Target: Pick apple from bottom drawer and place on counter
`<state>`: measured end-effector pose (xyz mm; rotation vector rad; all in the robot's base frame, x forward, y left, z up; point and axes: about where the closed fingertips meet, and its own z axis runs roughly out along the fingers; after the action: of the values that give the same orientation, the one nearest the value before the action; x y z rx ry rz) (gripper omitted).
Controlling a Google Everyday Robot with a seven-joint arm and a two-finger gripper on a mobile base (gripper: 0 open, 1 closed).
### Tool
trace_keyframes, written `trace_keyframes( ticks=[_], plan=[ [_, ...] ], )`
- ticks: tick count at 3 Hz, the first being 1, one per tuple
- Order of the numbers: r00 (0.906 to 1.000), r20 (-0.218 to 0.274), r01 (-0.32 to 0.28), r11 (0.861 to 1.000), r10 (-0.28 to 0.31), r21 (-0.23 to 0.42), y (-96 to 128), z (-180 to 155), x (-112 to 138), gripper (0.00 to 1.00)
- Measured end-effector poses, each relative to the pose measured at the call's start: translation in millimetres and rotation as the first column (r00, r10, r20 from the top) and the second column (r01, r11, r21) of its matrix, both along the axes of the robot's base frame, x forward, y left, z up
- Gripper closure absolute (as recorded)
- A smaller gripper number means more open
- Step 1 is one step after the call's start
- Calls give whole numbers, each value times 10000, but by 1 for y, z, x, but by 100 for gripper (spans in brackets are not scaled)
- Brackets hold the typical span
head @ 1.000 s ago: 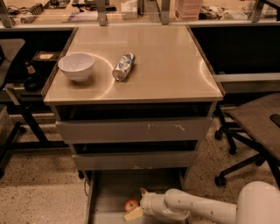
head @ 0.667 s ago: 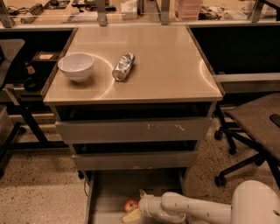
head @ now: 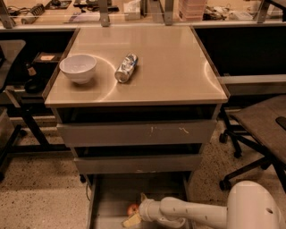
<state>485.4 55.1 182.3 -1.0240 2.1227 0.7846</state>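
The apple [head: 132, 209], small and red-orange, lies on the grey floor of the bottom drawer [head: 111, 199], which is pulled out at the foot of the cabinet. My gripper [head: 136, 209] is down inside that drawer, right at the apple, on the end of my white arm, which reaches in from the lower right. The counter [head: 174, 67] is the glossy beige top of the cabinet, well above the gripper.
A white bowl [head: 78, 68] and a crushed silver can [head: 126, 68] sit on the left half of the counter. Two upper drawers [head: 136, 133] stand slightly open. An office chair [head: 261, 127] is to the right, a black stand [head: 27, 112] to the left, and a cluttered desk [head: 134, 13] behind.
My arm has slid a little to the left, bringing the gripper closer around the apple. The apple has stayed in the same place on the drawer floor.
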Motion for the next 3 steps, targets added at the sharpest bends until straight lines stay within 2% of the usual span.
trace_keyframes(
  ticks=[3],
  plan=[
    [9987,203,464,9989,-463,-72,8,-28,14,0]
  ],
)
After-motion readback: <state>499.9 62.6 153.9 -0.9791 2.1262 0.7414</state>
